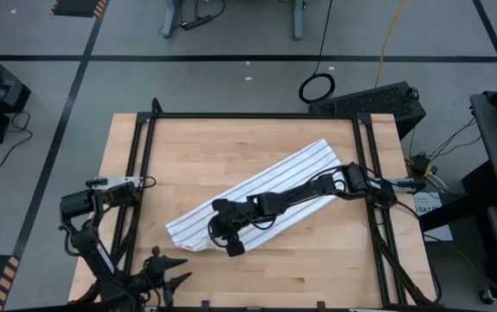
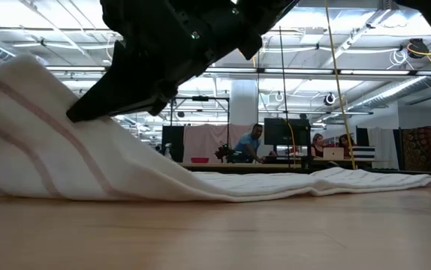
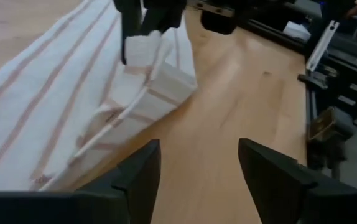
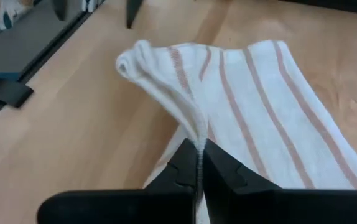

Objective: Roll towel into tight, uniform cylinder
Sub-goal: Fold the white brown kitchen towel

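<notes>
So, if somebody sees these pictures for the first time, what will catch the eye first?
Most striking is the striped white towel lying diagonally across the middle of the wooden table. The right gripper is shut on a raised fold of the cloth near the towel's lower-left end, with the right arm stretched along it. The left gripper stands open at the table's near-left edge, pointing at the towel and holding nothing.

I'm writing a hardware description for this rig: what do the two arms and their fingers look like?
Both arms are dark, near-black, jointed segments. The right arm carries black cabling near its base. The left arm has a pale, whitish section by its shoulder. The left gripper has two broad, flat, matte black fingers; the right gripper has similar black fingers.
</notes>
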Controlling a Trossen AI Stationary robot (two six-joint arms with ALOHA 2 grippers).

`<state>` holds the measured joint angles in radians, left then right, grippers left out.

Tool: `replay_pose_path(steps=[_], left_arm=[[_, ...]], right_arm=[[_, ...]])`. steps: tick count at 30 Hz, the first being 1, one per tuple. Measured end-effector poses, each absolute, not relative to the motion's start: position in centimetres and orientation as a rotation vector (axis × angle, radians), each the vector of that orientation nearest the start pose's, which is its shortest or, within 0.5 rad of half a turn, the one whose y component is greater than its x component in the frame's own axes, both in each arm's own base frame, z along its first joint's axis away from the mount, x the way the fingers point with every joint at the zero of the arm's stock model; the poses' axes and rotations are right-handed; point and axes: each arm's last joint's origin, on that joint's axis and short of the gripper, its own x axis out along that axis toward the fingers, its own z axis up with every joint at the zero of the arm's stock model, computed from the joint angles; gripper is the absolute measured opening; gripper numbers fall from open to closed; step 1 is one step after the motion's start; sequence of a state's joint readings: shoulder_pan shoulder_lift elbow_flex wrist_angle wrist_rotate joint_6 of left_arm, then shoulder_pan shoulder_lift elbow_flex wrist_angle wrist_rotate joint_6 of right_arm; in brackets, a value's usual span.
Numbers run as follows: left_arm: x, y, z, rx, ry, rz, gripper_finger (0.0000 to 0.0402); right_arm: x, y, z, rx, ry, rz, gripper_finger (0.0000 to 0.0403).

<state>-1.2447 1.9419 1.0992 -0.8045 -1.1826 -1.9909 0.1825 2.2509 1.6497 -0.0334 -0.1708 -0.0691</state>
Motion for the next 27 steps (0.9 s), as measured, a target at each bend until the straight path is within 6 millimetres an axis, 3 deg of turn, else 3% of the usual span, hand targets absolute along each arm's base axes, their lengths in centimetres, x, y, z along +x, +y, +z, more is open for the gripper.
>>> replay_pose_path(steps=[16, 22, 27], left_arm=[[11.4, -29.5, 12.5, -0.356, 0.292, 0.355, 0.0221], [14.8, -28.4, 13.0, -0.190, 0.120, 0.406, 0.0222], [18.3, -26.7, 13.0, -0.013, 0.201, 0.505, 0.0241]], right_arm=[[49.3, 8.2, 19.2, -0.092, 0.775, 0.427, 0.0002], [49.8, 7.4, 20.1, -0.091, 0.747, 0.412, 0.0002], [49.7, 7.2, 20.0, -0.081, 0.752, 0.425, 0.0002]])
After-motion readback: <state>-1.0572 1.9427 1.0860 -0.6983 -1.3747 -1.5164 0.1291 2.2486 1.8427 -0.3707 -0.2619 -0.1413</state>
